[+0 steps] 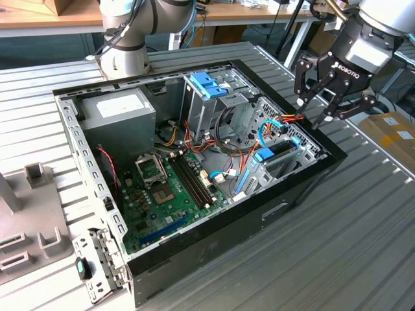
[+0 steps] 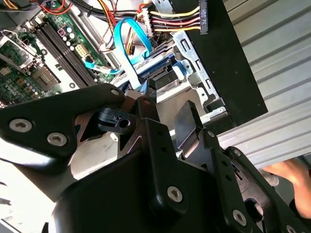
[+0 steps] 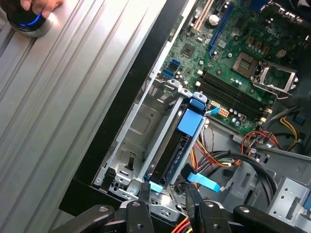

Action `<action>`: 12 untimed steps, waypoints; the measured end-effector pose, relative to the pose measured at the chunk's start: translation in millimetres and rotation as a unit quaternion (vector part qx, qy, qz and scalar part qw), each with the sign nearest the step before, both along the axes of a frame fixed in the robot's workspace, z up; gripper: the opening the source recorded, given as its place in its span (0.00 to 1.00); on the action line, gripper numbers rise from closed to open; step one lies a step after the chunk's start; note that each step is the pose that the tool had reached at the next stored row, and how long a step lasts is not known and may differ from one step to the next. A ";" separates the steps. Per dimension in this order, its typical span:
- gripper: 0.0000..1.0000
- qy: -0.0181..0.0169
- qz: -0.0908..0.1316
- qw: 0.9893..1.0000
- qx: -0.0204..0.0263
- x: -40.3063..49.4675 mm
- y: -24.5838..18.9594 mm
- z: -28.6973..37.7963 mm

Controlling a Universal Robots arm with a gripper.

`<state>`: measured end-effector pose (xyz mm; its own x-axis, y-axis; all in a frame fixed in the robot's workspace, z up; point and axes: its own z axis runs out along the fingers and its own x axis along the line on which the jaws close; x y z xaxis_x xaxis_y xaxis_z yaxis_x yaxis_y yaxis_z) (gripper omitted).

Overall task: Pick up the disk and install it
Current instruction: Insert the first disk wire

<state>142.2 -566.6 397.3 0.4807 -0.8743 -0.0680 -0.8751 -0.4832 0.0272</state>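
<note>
Pincer (image 1: 316, 110): mine; it hangs at the exterior view's right, above the right rim of the open computer case (image 1: 305, 184); fingers spread apart, nothing between them; in the second wrist view the fingertips (image 2: 187, 116) are parted with bare air in the gap.

Pincer's nearest neighbour: the metal drive cage (image 1: 285, 159) at the case's right side; my fingertips sit just above it, apart from it.

Disk (image 3: 177, 150): seated on edge in the drive cage; in the first wrist view its dark body stands upright in a slot between the metal walls, with a bright blue carrier tab (image 3: 191, 121) at one end; in the exterior view that blue (image 1: 264, 155) shows at the cage's top.

Cables: a flat blue ribbon (image 2: 127, 48) runs past the cage; red, yellow and orange wires (image 1: 290, 118) lie just below my fingers.

Motherboard (image 1: 172, 194): green, flat on the case floor, left of the cage; memory slots and an open processor socket on it.

Farther in: a second cage with a blue latch (image 1: 207, 87) at the case's far side; a grey power-supply box (image 1: 120, 116) at the far left.

Table (image 1: 337, 240): ribbed grey metal; the case rests on it.

Hand (image 3: 41, 7): a person's, on a round blue-lit knob on the table, well apart from the case.
</note>
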 end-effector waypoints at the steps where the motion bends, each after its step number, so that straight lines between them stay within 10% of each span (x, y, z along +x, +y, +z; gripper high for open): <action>1: 0.42 0.000 0.007 1.000 0.000 0.0 0.0 0.0; 12: 0.42 0.000 0.038 0.999 0.000 0.0 0.0 0.0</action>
<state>142.3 -566.6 397.3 0.5454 -0.8354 -0.0680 -0.8360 -0.5480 0.0272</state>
